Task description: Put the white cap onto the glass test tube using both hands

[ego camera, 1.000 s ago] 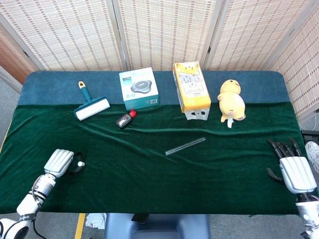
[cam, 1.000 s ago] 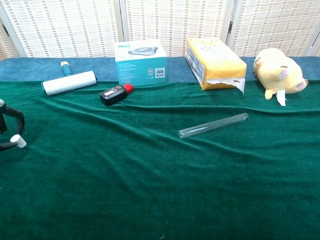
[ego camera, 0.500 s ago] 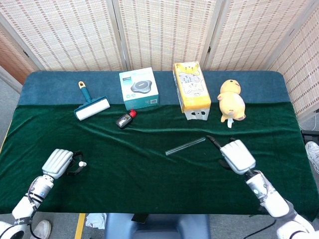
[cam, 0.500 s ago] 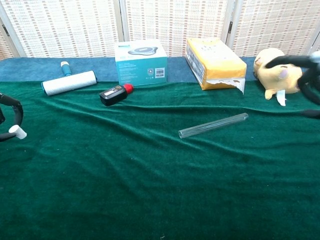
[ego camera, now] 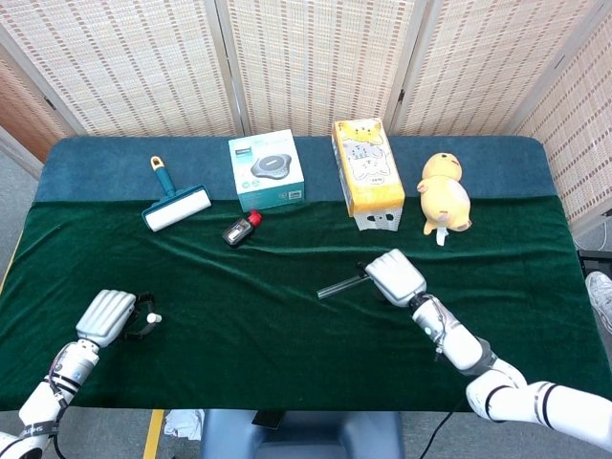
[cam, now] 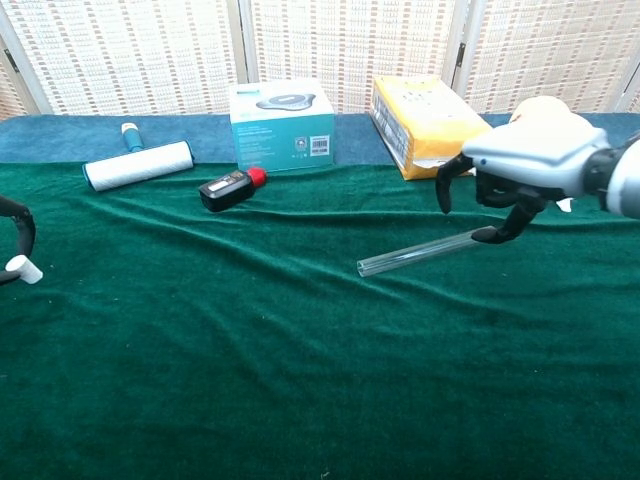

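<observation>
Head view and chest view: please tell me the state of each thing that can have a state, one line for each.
Clear glass test tube: lying flat on the green cloth, uncapped.
Small white cap: pinched in the left hand, off the tube.
Left hand: holds the cap near the table's left edge.
Right hand: fingers apart, over the tube's right end; grip not clear.
Teal box: closed.
Yellow carton: lying down; near end looks torn.

Bare green cloth [ego camera: 249, 325] lies open between both hands; the boxes, lint roller [ego camera: 177, 204] and plush toy [ego camera: 445, 194] line the far edge.
</observation>
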`<state>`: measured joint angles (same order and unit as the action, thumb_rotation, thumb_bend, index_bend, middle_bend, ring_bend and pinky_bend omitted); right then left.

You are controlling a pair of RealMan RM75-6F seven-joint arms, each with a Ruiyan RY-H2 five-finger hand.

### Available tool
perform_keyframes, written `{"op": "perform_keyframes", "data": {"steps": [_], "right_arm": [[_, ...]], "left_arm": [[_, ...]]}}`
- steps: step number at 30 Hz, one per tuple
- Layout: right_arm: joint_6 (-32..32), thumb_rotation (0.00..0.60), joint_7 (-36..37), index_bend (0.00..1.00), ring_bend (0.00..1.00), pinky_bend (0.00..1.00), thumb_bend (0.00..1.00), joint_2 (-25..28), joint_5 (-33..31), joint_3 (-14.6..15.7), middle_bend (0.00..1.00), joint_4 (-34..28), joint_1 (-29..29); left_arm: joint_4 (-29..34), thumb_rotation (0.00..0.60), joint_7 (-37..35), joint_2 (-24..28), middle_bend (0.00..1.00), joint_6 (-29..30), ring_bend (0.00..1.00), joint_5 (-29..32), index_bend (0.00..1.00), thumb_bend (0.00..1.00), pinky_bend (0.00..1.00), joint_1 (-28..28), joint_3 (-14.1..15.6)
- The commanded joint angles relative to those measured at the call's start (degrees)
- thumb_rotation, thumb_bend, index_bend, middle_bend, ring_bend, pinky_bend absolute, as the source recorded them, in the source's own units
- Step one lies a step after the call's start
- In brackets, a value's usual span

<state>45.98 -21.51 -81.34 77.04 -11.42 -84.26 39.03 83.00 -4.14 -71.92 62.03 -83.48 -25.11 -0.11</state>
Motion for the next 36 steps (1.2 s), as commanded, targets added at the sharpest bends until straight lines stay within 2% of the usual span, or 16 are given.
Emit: {"op": "perform_keyframes", "data": {"steps": [1, 12, 23, 36], "right_arm": [[-2.0, 0.6, -1.8, 0.41, 0.99, 1.0, 0.34, -2.7, -2.4, -0.2, 1.0, 3.8, 2.1], [-3.7, 0.6, -2.7, 0.41, 0.99, 1.0, 0.34, -8.6, -6.5, 1.0, 1.0, 12.4, 5.4], [-4.9, 0.6, -3.2, 0.41, 0.99, 1.0, 0.34, -10.2, -8.8, 2.0, 1.0, 14.1, 7.5], [-5.7, 0.6, -5.5, 0.46, 0.99, 1.0, 0.34, -11.4, -11.8, 2.9, 1.0, 15.0, 9.5]], "left_arm": [[0.0, 0.6, 0.0, 0.0, 1.0, -0.1, 0.98, 0.1, 0.61, 0.5, 0.96, 0.0, 0.0], [-0.5, 0.6, -0.1, -0.4, 1.0, -0.9, 0.98, 0.4, 0.6, 0.5, 0.96, -0.1, 0.2], [-1.3, 0.6, -0.8, -0.8, 1.0, -1.3, 0.98, 0.6, 0.6, 0.5, 0.96, 0.0, 0.3], [-2.5, 0.6, -1.9, -1.1, 1.0, -1.2, 0.98, 0.5, 0.6, 0.5, 0.96, 0.4, 0.5]]}}
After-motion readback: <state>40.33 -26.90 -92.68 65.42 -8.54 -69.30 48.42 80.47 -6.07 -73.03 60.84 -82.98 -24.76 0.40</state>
